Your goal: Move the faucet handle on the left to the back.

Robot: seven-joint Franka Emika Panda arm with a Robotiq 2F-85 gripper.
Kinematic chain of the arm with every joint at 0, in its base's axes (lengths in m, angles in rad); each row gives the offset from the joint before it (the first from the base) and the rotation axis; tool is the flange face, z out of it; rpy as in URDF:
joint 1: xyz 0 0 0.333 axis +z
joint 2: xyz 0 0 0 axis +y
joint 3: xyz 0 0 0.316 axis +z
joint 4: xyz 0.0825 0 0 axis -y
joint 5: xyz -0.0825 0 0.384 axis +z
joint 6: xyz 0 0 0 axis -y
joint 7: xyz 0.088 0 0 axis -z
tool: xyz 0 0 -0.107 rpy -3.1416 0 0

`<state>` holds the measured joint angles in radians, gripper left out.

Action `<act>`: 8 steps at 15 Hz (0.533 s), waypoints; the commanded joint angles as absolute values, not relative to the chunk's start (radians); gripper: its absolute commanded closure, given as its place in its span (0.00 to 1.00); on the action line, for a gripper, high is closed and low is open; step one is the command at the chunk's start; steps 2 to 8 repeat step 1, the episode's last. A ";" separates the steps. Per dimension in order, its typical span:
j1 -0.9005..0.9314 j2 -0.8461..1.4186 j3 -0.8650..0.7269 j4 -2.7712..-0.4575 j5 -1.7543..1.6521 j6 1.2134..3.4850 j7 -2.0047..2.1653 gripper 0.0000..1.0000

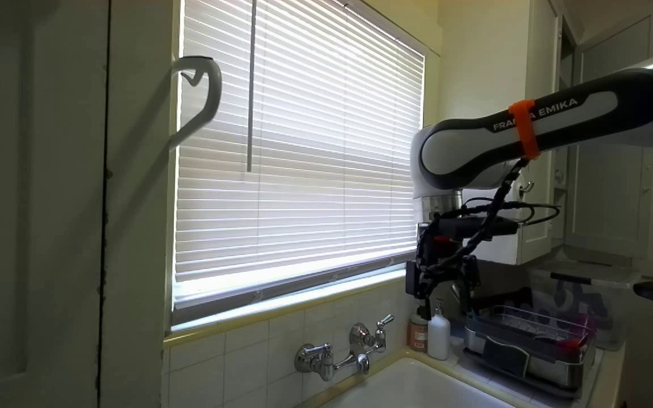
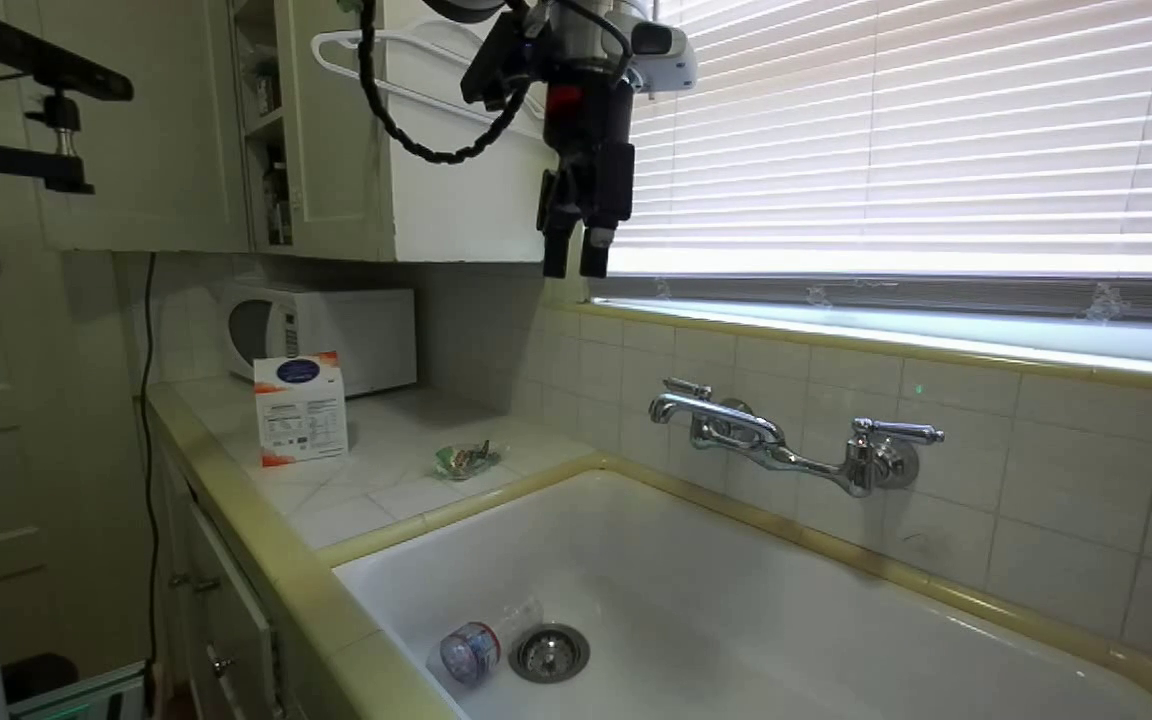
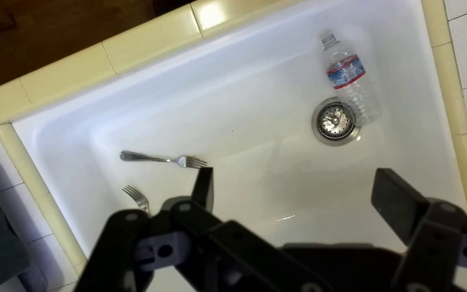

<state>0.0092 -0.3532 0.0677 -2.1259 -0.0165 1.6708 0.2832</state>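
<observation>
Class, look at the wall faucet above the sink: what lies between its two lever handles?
In an exterior view, the spout lies between the handles, along with the silvery pipe joining them.

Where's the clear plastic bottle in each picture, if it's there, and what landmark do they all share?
In an exterior view with the dish rack: not in it.
In an exterior view with the microwave: the bottle lies near the bottom edge, left of centre, beside the drain.
Wrist view: the bottle is upper right, beside the drain.
Shared landmark: the white sink.
</observation>
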 commanded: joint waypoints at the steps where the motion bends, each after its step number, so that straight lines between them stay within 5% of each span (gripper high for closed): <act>1: 0.005 -0.353 0.071 -2.124 -0.016 1.669 0.282 0.00; 8: 0.005 -0.353 0.071 -2.124 -0.016 1.669 0.282 0.00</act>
